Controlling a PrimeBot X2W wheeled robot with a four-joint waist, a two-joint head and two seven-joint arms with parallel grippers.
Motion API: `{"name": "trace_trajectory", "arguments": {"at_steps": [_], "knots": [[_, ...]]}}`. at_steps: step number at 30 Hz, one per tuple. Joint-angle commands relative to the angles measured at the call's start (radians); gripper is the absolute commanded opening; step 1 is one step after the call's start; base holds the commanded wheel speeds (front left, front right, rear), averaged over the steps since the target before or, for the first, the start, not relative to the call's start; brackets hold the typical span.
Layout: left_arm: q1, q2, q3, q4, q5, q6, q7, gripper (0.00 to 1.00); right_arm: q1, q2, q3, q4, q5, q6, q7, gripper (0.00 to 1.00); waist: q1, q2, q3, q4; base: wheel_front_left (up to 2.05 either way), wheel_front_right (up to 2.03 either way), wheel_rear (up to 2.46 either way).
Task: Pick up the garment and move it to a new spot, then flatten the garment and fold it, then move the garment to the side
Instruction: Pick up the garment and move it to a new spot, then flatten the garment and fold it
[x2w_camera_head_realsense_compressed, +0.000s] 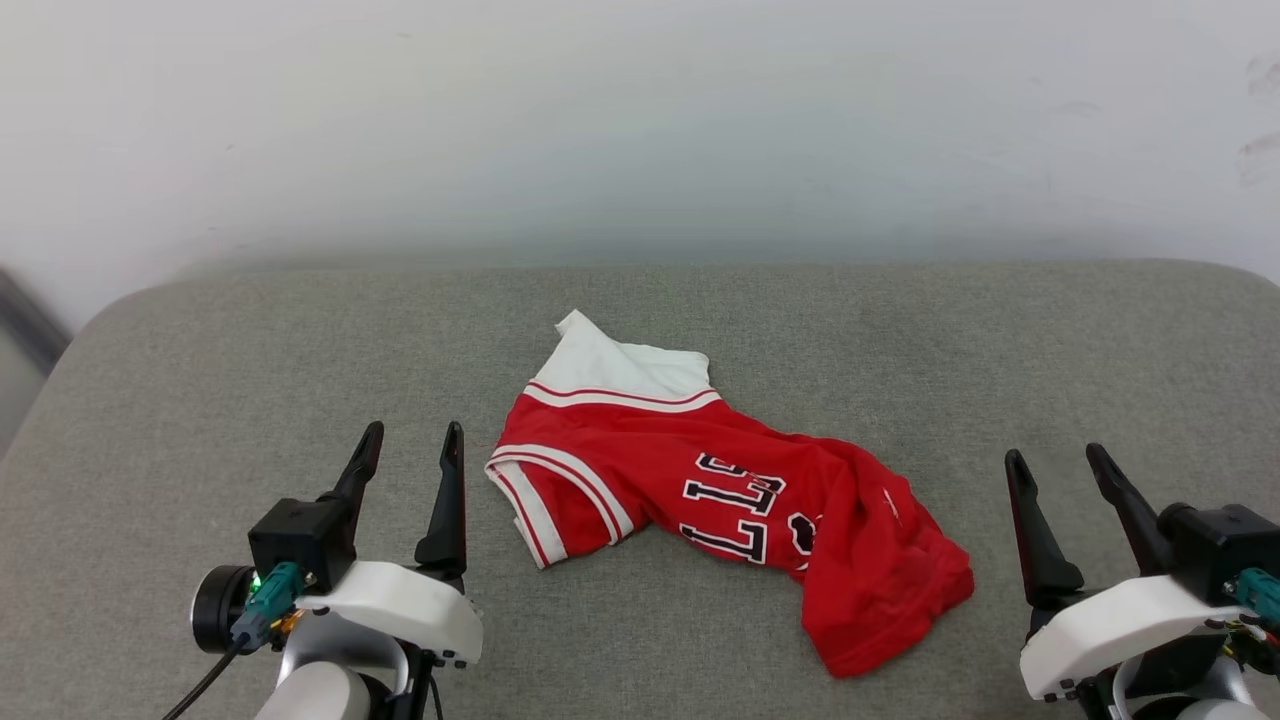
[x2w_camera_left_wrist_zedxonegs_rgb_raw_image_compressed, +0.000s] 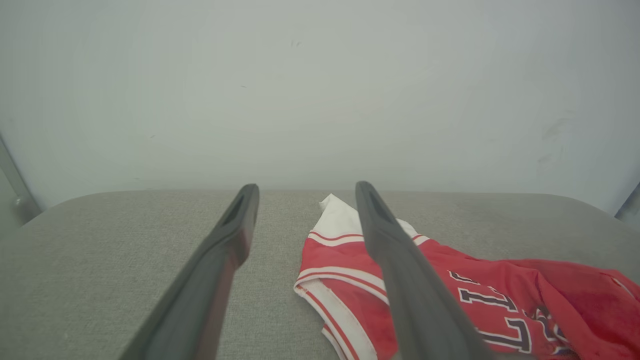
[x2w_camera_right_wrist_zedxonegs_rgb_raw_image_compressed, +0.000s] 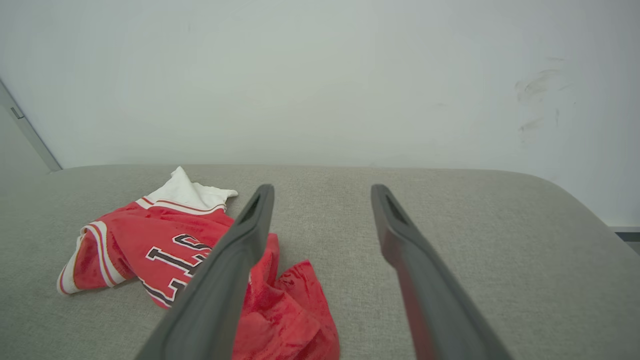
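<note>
The garment is a red jersey with a white sleeve panel, striped trim and black block lettering. It lies crumpled in the middle of the grey cushioned surface. My left gripper stands open to the left of it, a short way from the striped sleeve edge. My right gripper stands open to the right of it, clear of the bunched red hem. The left wrist view has the garment behind the right finger. The right wrist view has the garment to the left, partly behind the left finger.
A pale wall rises straight behind the cushion's back edge. The cushion's corners are rounded and its left side drops off near a dark strip. Bare fabric extends to both sides of the jersey.
</note>
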Motion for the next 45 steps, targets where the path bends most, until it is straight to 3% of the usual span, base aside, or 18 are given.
{"name": "trace_trajectory", "arguments": {"at_steps": [1,9,16,27,32,38,39,41,42,45], "knots": [[0.011,0.003,0.001,-0.003,-0.001,0.006,0.002,1.00,0.007,0.002,-0.003,0.000,0.000,0.000,0.000,1.00,0.0000,-0.0001,0.001,-0.001,0.00,0.00,0.00],[-0.014,0.001,-0.002,-0.019,0.002,0.009,-0.001,1.00,-0.042,0.002,-0.068,0.052,0.047,0.000,0.070,1.00,0.0000,-0.0001,0.037,0.010,0.00,0.00,0.00],[-0.081,-0.025,-0.020,-0.034,0.027,-0.001,-0.022,1.00,-0.213,-0.046,-0.107,0.148,0.116,0.000,0.324,1.00,0.0000,-0.0001,0.135,0.066,0.00,0.00,0.00],[-0.180,-0.081,-0.046,-0.013,0.052,-0.035,-0.050,1.00,-0.481,-0.183,0.069,0.235,0.248,0.000,0.857,1.00,0.0000,-0.0001,0.261,0.169,0.00,0.00,0.00],[-0.228,-0.119,-0.048,0.005,0.064,-0.061,-0.059,1.00,-0.563,-0.228,0.162,0.324,0.254,0.000,0.961,1.00,0.0000,-0.0001,0.324,0.218,0.00,0.00,0.00],[-0.230,-0.140,-0.043,0.023,0.078,-0.072,-0.062,1.00,-0.539,-0.232,0.236,0.465,0.266,0.000,0.996,1.00,0.0000,-0.0001,0.330,0.229,0.00,0.00,0.00],[-0.227,-0.142,-0.041,0.027,0.080,-0.074,-0.062,1.00,-0.535,-0.233,0.254,0.479,0.272,0.000,0.995,0.56,0.0000,-0.0001,0.328,0.228,0.00,0.00,0.00],[-0.219,-0.145,-0.036,0.032,0.081,-0.078,-0.062,1.00,-0.527,-0.232,0.280,0.495,0.298,0.000,0.996,0.15,0.0000,-0.0001,0.321,0.225,0.00,0.00,0.00],[-0.215,-0.146,-0.031,0.034,0.081,-0.078,-0.062,1.00,-0.535,-0.237,0.289,0.491,0.306,0.000,0.979,0.00,0.0000,-0.0001,0.317,0.222,0.00,0.00,0.00],[-0.197,-0.145,-0.019,0.039,0.086,-0.079,-0.062,1.00,-0.578,-0.258,0.304,0.460,0.314,0.000,0.913,0.00,0.0000,-0.0001,0.300,0.206,0.00,0.00,0.00]]}}
